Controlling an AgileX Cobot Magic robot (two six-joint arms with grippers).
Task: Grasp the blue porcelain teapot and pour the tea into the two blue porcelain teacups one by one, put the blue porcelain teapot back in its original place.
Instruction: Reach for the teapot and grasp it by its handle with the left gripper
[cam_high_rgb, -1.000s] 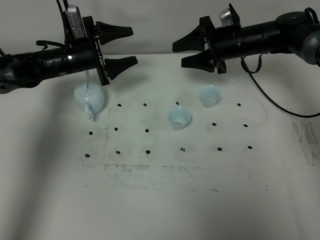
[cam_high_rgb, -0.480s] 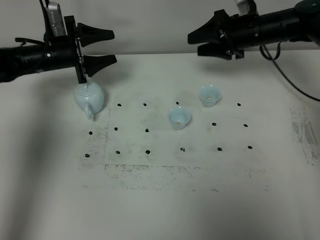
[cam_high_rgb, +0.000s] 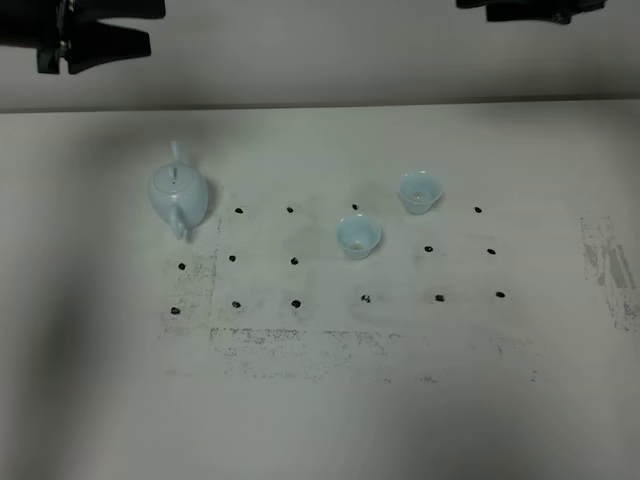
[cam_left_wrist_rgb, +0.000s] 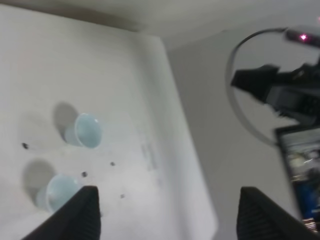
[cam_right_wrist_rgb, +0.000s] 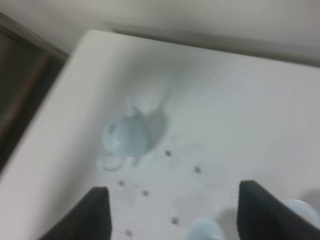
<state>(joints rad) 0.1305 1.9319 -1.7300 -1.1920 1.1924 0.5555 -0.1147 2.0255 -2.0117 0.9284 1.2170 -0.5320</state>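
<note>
Both arms have lifted away, left gripper (cam_left_wrist_rgb: 167, 200) and right gripper (cam_right_wrist_rgb: 172, 200) gaping empty; teapot (cam_high_rgb: 180, 193) stands alone, so I reckon I'm finishing, only parking next

no readable text, no labels or numbers

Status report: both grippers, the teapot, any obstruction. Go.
Left gripper open, empty, up high. Right gripper open, empty, up high. Teapot upright on table, free; two teacups stand apart from it. Nothing crowding the teapot.
</note>
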